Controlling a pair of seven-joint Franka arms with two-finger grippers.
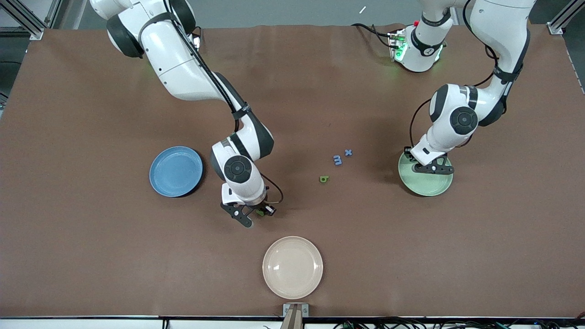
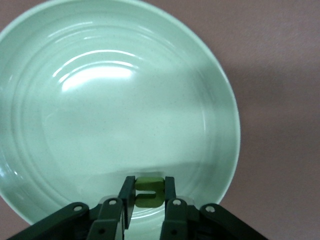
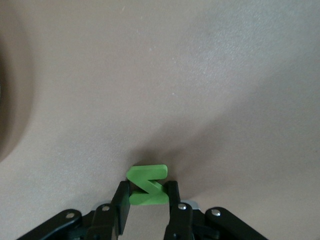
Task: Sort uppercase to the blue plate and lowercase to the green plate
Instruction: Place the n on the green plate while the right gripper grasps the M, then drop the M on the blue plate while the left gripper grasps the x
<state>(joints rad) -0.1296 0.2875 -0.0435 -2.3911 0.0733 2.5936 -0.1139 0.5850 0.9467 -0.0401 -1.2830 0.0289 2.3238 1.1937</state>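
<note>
Fingers of right gripper (image 3: 147, 197) pinch green N (image 3: 147, 185) on tabletop (image 1: 91, 237) near cream plate (image 1: 292, 267); left gripper (image 2: 149, 196) clamps green u (image 2: 149, 191) over green plate (image 2: 75, 125).

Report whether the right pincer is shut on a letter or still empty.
Shut on the green N: the right pincer clamps it from both sides down at the brown table, between the blue plate and cream plate.

Robotics lab, aluminium frame rails (image 1: 27, 20), cabled arms
</note>
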